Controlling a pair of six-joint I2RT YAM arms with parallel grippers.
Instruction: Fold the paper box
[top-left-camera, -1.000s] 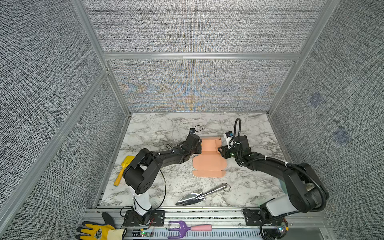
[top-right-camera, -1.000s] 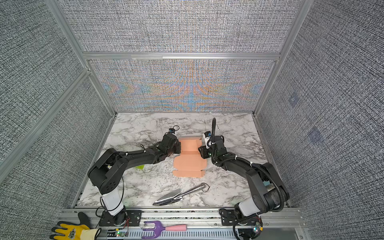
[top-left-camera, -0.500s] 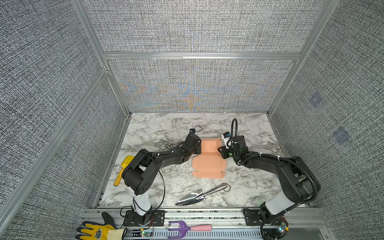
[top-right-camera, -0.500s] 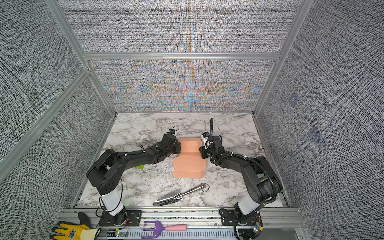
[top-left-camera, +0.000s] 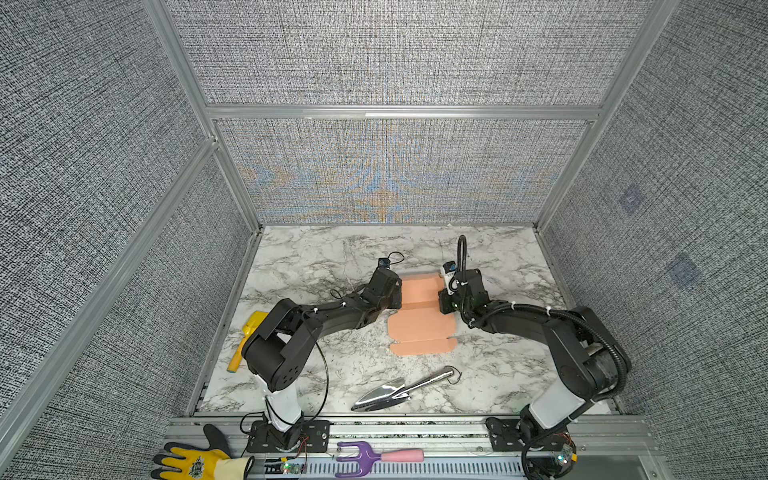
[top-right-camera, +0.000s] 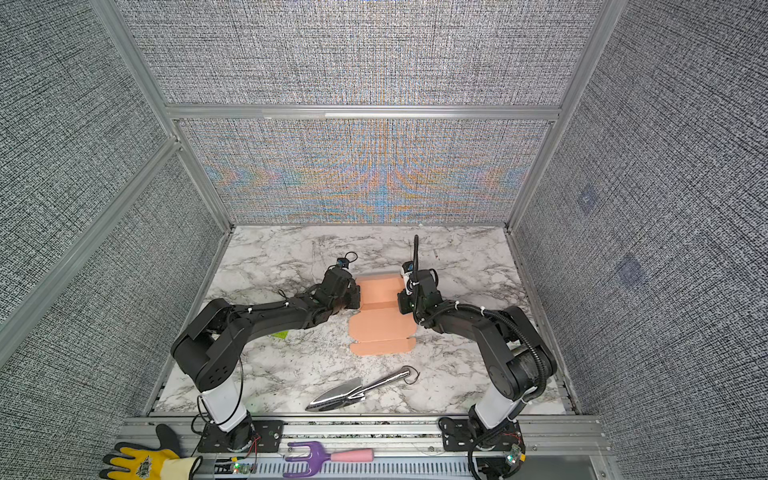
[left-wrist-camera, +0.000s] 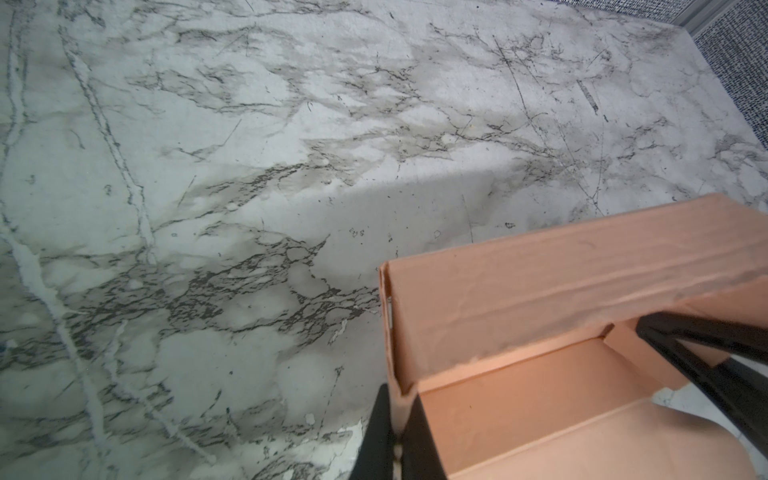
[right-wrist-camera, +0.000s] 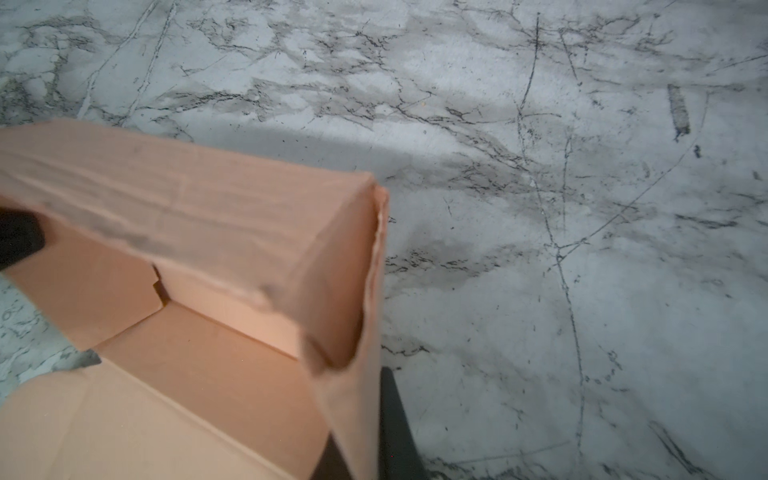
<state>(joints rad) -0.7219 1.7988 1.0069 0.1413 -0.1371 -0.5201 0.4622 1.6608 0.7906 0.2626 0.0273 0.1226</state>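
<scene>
Paper box sat on the table just behind the trowel, half-folded, its open tray showing only bare cardboard inside. Left tool was clamped tight on one side wall, right tool pinched onto the opposite wall.

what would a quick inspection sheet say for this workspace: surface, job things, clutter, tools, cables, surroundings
surface: marble table, scratched
job's things: paper box partly folded, far walls raised, near flap flat
clutter: metal trowel near front edge; yellow plastic item half hidden by left arm; purple fork and yellow glove on front rail
tools: left tool shut on one side wall of the box; right tool shut on the opposite wall
cables: left wrist cable in a short loop; right wrist cable in a tall loop
surroundings: grey fabric walls, aluminium frame
</scene>
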